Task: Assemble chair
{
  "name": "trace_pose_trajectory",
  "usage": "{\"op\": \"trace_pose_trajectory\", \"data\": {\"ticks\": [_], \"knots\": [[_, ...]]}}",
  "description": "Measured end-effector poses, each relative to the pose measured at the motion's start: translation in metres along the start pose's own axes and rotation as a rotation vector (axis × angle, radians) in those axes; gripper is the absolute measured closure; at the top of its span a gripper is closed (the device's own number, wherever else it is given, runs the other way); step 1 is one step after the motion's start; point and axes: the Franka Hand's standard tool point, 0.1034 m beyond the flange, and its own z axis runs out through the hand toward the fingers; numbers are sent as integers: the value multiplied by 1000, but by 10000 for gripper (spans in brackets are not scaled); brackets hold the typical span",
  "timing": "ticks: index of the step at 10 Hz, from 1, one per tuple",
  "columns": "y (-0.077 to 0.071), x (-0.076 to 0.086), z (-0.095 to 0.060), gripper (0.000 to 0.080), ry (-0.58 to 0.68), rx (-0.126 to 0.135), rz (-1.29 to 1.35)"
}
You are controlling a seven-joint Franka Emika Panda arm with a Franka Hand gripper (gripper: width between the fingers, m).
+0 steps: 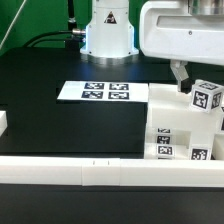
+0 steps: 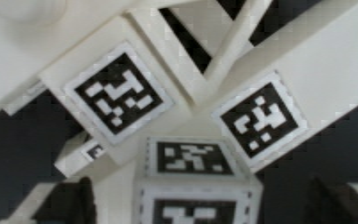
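Note:
The chair parts [image 1: 178, 138] stand at the exterior view's right on the black table: white blocks with black-and-white tags. My gripper [image 1: 188, 86] hangs just above them. Its fingers flank a short tilted white tagged post [image 1: 207, 97] and are open. In the wrist view the post [image 2: 195, 200] sits between my dark fingers [image 2: 60, 203], with a gap on each side. Beyond it is the cross-braced frame [image 2: 190, 60] with two tilted tags. The seat slab is not clearly told apart.
The marker board [image 1: 105, 92] lies flat mid-table to the exterior view's left of the parts. A long white border rail [image 1: 100, 170] runs along the front edge. The robot base [image 1: 108, 30] stands at the back. A small white block [image 1: 3, 122] is at the left edge.

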Motion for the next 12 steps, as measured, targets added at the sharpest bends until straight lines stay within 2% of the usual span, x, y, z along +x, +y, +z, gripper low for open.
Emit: {"op": "trace_pose_trajectory", "data": {"ticks": [1, 2, 6, 8, 10, 12], "knots": [[0, 0, 0, 164, 0, -1, -55], [1, 0, 0, 154, 0, -2, -152], [3, 2, 1, 150, 8, -22, -597], [0, -2, 2, 150, 14, -48, -820], [-1, -6, 5, 150, 3, -54, -1000], [3, -3, 4, 150, -5, -56, -1135]]}}
